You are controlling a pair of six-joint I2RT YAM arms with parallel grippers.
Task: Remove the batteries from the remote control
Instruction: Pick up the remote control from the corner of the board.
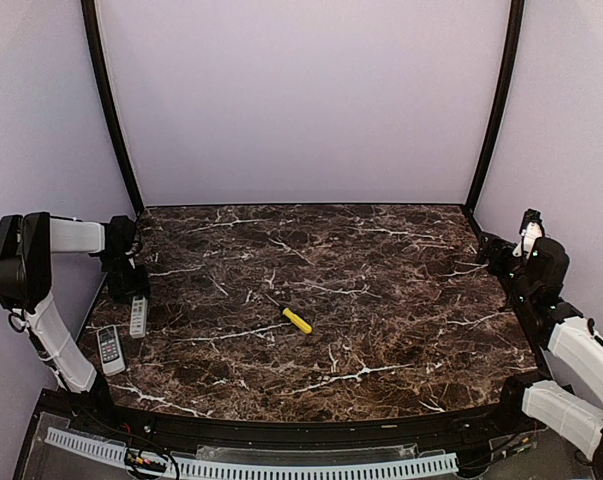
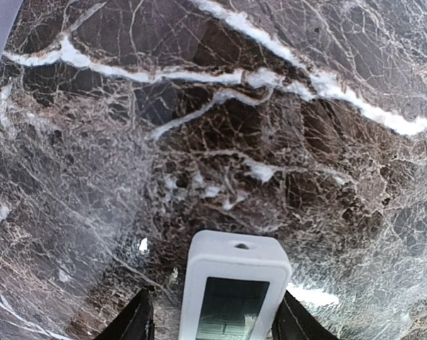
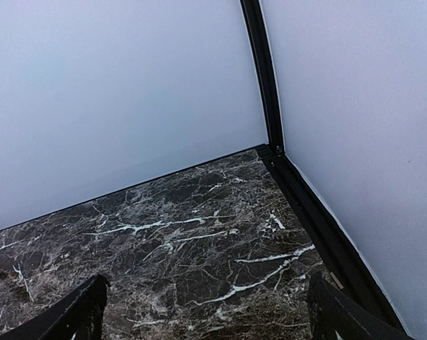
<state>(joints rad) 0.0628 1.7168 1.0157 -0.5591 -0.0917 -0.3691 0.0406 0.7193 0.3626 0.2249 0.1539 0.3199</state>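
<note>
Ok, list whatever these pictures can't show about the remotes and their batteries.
The batteries: seen in no view; both remotes appear to lie face up, hiding their undersides.
The white remote: the left wrist view's bottom edge cuts it off at the display.
The second remote: top view only, too small for details.
The left hand: in the top view its own body hides any contact with the remote.

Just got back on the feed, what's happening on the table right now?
The left gripper is down over one end of the white remote at the left edge of the table, fingers open either side of it. A grey remote lies just nearer, a yellow-handled screwdriver mid-table. The right gripper hangs open and empty near the far right corner. No batteries are in view.
</note>
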